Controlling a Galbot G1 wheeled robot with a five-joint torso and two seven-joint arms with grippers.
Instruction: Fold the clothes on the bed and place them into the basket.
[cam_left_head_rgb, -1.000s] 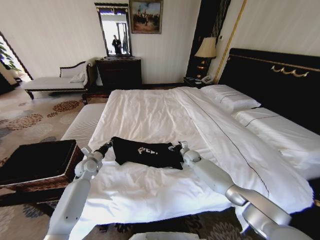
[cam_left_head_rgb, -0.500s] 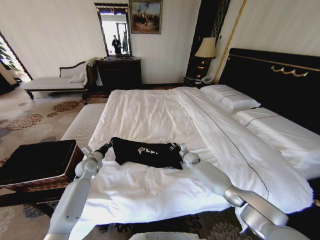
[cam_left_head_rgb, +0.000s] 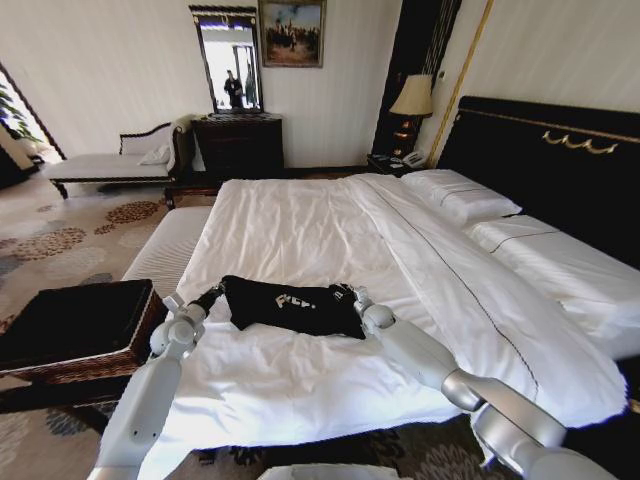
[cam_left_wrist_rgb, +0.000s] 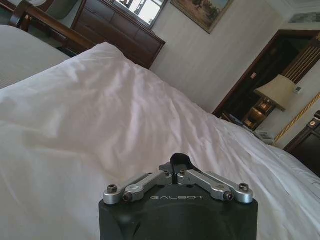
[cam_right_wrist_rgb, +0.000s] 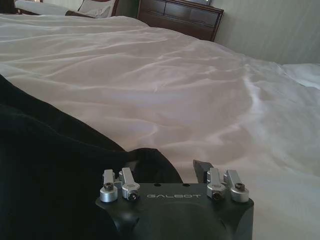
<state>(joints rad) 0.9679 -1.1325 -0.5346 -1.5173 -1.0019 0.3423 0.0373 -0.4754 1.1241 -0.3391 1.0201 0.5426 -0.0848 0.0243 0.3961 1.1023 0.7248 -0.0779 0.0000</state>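
**Both pincers low at the shirt's two ends**

The black shirt lies bunched on the near part of the bed, its white lettering facing up, crumpled white sheet all around it. The left gripper is at the shirt's left end, and in its wrist view the two linkages are drawn together, clenched on a small dark fold of cloth. The right gripper sits at the shirt's right end; its wrist view shows the fingers spread apart, released, with a hump of soft black fabric lying against one side and bare sheet ahead. Both white arms reach forward over the bed edge, elbows low. Out to the left of the left gripper, beside the bed, stands the basket, woven brown wicker with dark lining. Beyond both grippers the sheet runs wrinkled toward the dresser wall, the pillows and black headboard off to the right; a white bench flanks the bed's left side.
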